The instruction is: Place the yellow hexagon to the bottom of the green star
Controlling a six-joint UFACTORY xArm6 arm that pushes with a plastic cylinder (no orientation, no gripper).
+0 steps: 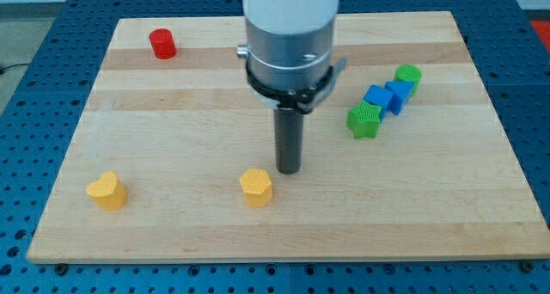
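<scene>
A: Where does the job stand?

B: Early, I'd say. The yellow hexagon (pixel 256 187) sits low on the wooden board (pixel 172 234), a bit to the view's left of the middle. The green star (pixel 364 120) is well apart from it, up toward the view's right, at the low end of a slanted row of blocks.

A: And my tip?

B: My tip (pixel 289 170) rests on the board just beside the hexagon, at its upper right. I can't tell whether they touch; it looks like a thin gap.

A: Is there a pincer to speak of?

B: None. The arm ends in a plain rod, so nothing is released, clenched or grasping anything.

A: So what does the next move call for?

B: As I judge it, the tip is on the wrong side. The hexagon must travel to the view's right and stop below the star, so the tip should get round to the hexagon's left first, then push rightward.

A: Anything in the way?

B: Not on that path. The two blue blocks (pixel 388 97) and the green round block (pixel 408 75) lie above the star. The red block (pixel 161 44) is far off at the top left, and the yellow heart-like block (pixel 106 191) sits at the bottom left
</scene>
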